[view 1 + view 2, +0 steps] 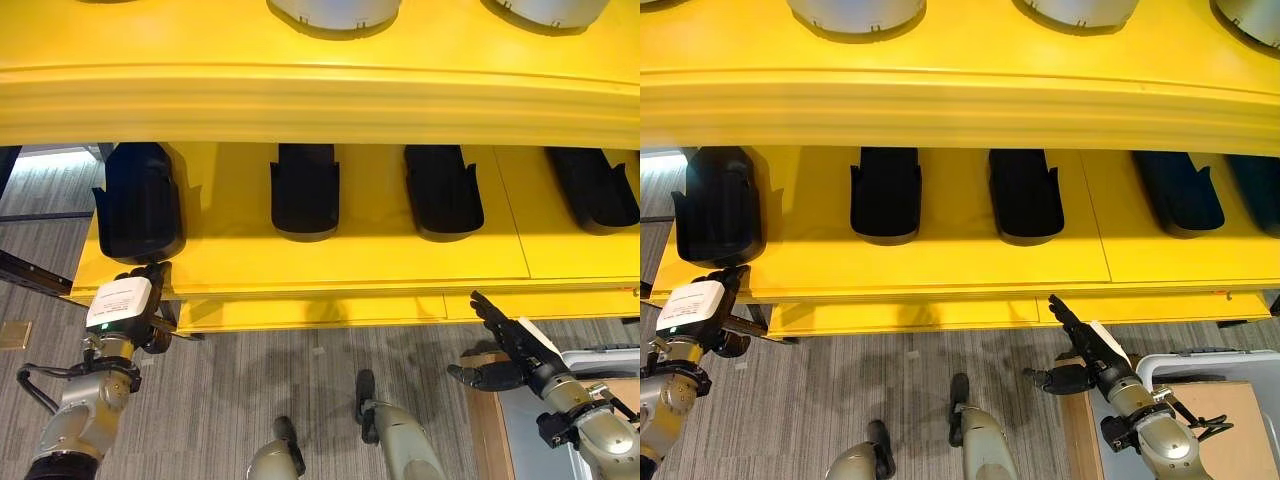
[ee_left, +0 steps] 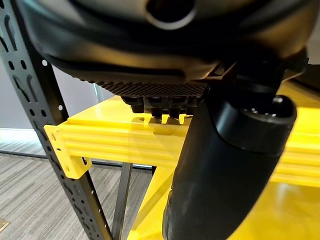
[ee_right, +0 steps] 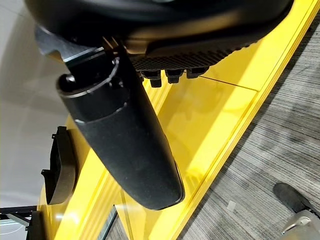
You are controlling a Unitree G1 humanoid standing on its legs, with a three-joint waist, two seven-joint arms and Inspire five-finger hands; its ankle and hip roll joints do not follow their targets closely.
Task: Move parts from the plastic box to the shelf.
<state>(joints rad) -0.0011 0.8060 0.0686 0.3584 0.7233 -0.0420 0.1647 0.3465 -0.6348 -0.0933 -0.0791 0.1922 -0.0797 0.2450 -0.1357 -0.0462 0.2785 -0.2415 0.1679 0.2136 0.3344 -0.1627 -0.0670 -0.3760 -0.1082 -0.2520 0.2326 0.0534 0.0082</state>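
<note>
Now five black parts (image 1: 305,190) sit in a row on the yellow shelf (image 1: 350,262). The left hand (image 1: 140,290) is at the front of the end part (image 1: 138,205); I cannot tell if it holds it. The right hand (image 1: 505,350) is loose and holds nothing, above the box (image 1: 1200,362). I think the next good step is to reach down slowly for another part.

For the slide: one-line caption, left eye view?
Left hand reaches the leftmost black part on the yellow shelf; right hand open.
</note>
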